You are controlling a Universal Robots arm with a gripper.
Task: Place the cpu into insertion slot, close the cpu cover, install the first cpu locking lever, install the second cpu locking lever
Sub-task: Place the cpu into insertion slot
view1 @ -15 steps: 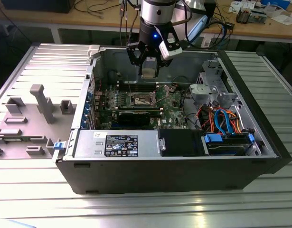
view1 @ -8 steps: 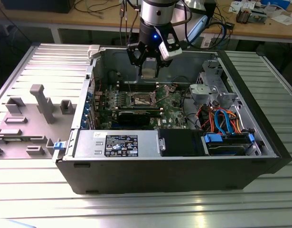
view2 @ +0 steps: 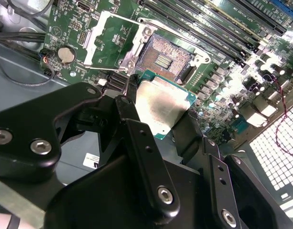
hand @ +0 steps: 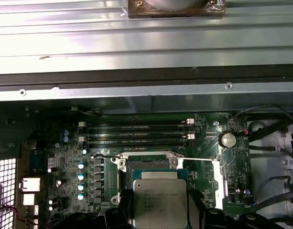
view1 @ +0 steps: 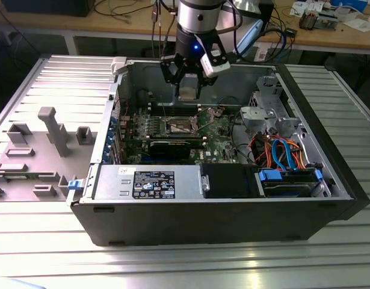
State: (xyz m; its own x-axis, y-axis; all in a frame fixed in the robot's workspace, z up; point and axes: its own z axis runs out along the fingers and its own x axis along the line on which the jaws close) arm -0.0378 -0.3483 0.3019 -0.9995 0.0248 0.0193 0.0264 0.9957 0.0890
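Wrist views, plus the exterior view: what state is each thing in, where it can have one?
cpu: gripped by the end effector, held above the board, not seated.
insertion slot: empty, contacts exposed.
cpu cover: open, off the slot.
end effector: shut on the cpu.
computer case: lying flat, side open.

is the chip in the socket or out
Out. The pincer holds the chip above the board; the socket sits bare, its contacts showing.

Wrist (view1: pixel 200 15) vertical, gripper (view1: pixel 188 91) tight around the cpu (hand: pixel 160 202).
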